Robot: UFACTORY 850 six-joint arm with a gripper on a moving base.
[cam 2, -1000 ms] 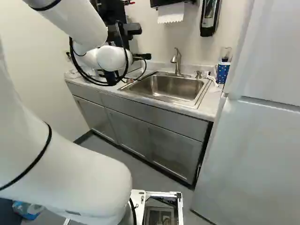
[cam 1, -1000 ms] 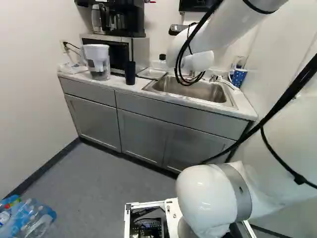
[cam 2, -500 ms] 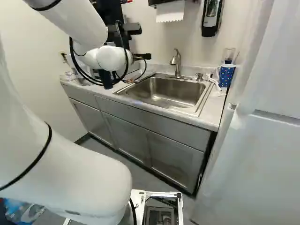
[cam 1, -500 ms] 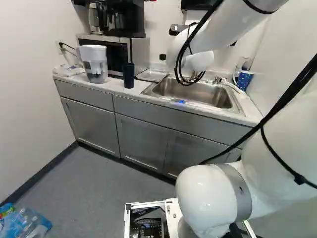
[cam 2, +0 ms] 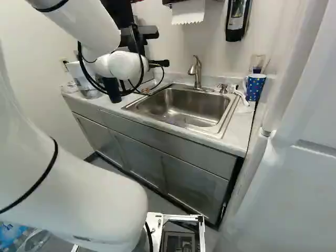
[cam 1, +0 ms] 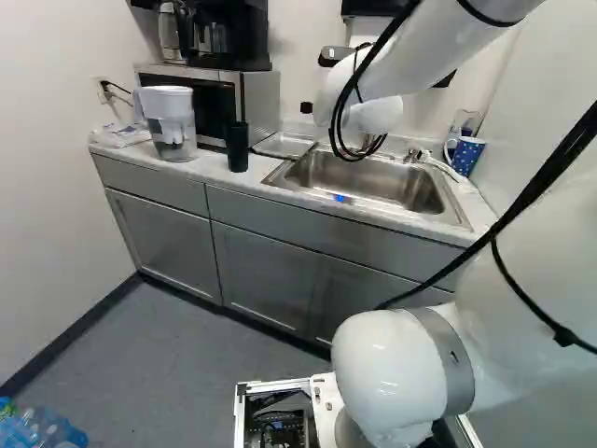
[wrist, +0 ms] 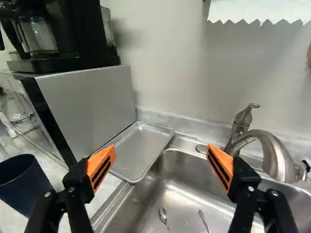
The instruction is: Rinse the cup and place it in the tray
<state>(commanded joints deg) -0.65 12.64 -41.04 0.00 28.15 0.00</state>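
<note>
The base [cam 1: 325, 397] has been moved nearer the counter [cam 1: 210, 166], the arm's [cam 1: 415, 58] pose unchanged; the dark cup [wrist: 23, 185] is thus probably being approached. The tool [wrist: 161, 156] is spread, empty. The cup stands beside the sink [wrist: 182, 194]; the tray [wrist: 138, 150] lies between sink and microwave [wrist: 92, 99], by a pale wall [wrist: 165, 63].

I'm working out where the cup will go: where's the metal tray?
In the wrist view, the metal tray lies ahead of the end effector, between the microwave and the sink.
</note>
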